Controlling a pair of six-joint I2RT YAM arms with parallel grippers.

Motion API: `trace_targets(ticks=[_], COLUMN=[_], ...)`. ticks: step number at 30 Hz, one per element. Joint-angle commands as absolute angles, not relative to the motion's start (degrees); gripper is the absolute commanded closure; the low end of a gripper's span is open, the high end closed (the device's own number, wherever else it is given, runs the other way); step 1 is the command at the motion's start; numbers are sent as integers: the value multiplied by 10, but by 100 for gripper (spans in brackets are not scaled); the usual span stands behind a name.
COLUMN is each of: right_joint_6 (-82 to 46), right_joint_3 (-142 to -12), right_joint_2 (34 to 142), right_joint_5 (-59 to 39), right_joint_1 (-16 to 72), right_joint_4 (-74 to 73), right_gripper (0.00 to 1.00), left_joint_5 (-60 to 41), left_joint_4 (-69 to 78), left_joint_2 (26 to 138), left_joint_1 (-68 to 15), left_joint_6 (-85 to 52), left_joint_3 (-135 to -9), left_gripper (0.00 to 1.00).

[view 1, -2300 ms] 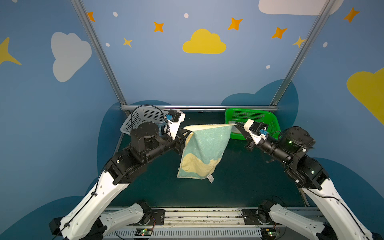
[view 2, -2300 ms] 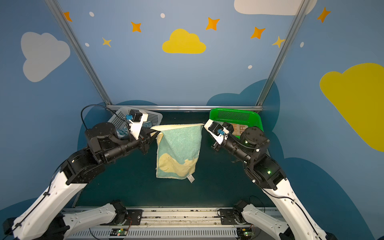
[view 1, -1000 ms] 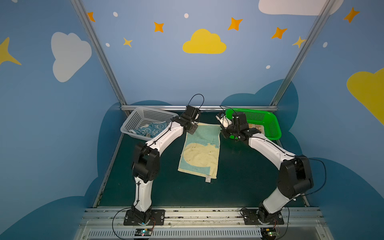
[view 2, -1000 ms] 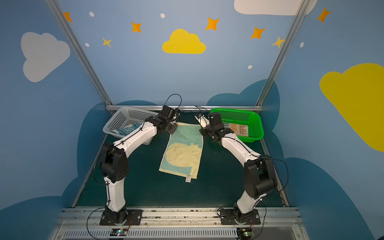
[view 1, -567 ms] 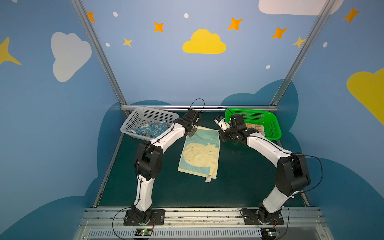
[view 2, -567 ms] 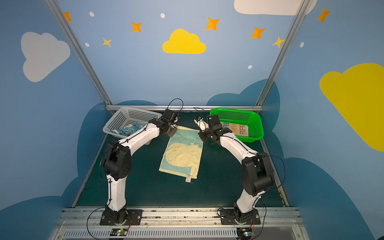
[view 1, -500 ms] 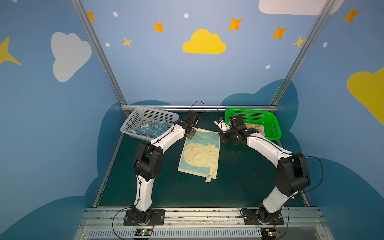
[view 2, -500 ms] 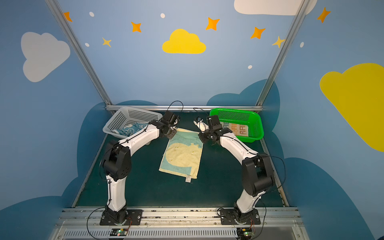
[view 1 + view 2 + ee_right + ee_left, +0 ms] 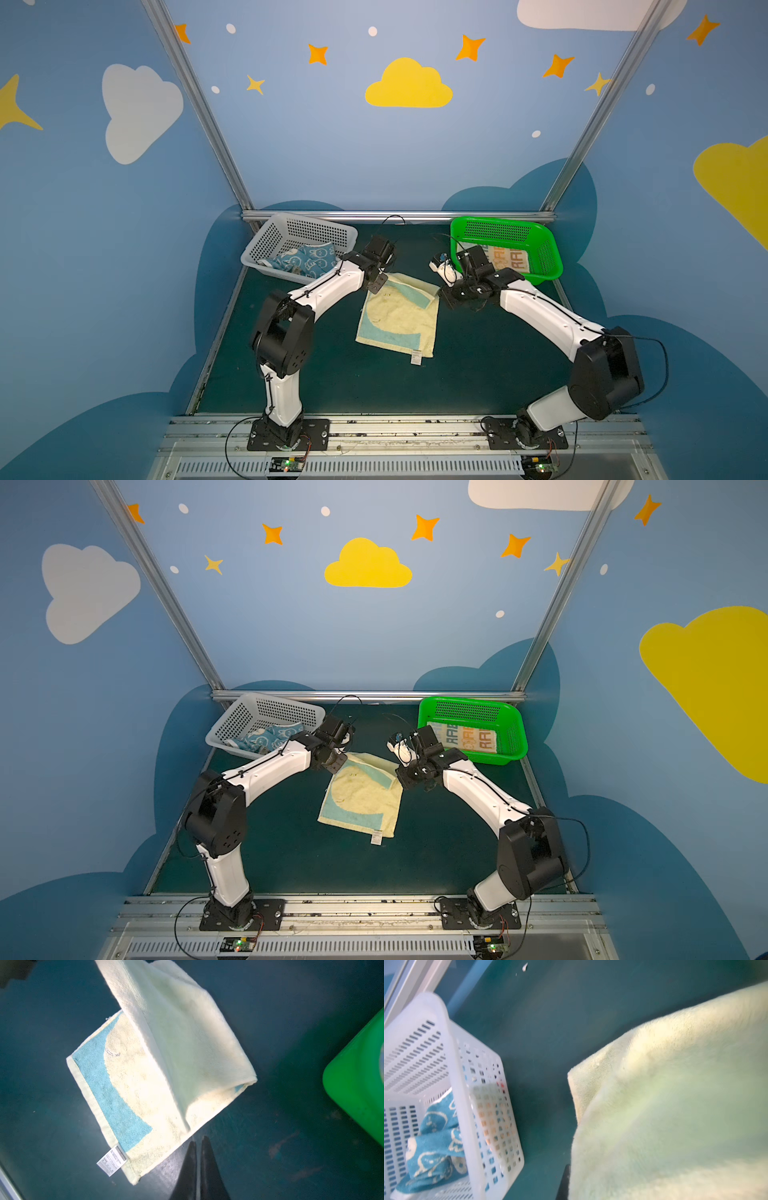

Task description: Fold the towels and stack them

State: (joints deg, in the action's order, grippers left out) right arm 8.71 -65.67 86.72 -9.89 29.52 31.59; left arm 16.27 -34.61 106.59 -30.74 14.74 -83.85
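The pale yellow towel [image 9: 397,322] with a teal border lies flat mid-table in both top views. Its far edge is lifted and curled toward the front, showing a teal strip [image 9: 376,777]. My left gripper [image 9: 379,285] is shut on the far left corner; in the left wrist view cloth [image 9: 675,1105] covers all but one dark finger [image 9: 564,1182]. My right gripper [image 9: 198,1139] is shut beside the towel with no cloth in it, and only the left one holds the raised flap [image 9: 187,1032]. The blue rabbit towel [image 9: 305,259] lies in the white basket [image 9: 291,230]. The striped lettered towel [image 9: 509,259] lies in the green basket [image 9: 503,224].
The white basket [image 9: 425,1053] stands close beside my left gripper at the back left. The green basket [image 9: 357,1088] stands close behind my right wrist at the back right. A white label [image 9: 415,357] hangs at the towel's near corner. Dark green mat [image 9: 332,382] lies in front.
The towel hung in the air between both grippers, then was laid flat. In the last second both grippers drew back toward the front, lifting the far edge over the towel.
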Motion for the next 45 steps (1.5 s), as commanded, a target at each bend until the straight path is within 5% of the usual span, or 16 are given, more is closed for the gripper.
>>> trace_targets(ticks=[1, 8, 11, 15, 27, 45], right_joint_6=[56, 38, 51, 90, -52, -80], right_joint_3=[-632, -575, -523, -449, -408, -429], right_joint_2=[834, 785, 765, 762, 903, 989], right_joint_5=[-94, -139, -154, -193, -135, -133], right_joint_1=[305, 329, 354, 358, 414, 435], right_joint_4=[354, 317, 232, 76, -151, -195], right_gripper=[100, 100, 72, 61, 58, 63], left_joint_5=[182, 186, 188, 189, 149, 117], left_joint_4=[-371, -356, -355, -355, -362, -371], left_joint_2=[1029, 993, 999, 1010, 1014, 1025], left_joint_1=[-323, -361, -362, -362, -354, -342], left_joint_6=[123, 102, 92, 87, 73, 65], left_joint_3=[-810, -751, -748, -751, -770, -798], left_gripper=[96, 96, 96, 96, 96, 96])
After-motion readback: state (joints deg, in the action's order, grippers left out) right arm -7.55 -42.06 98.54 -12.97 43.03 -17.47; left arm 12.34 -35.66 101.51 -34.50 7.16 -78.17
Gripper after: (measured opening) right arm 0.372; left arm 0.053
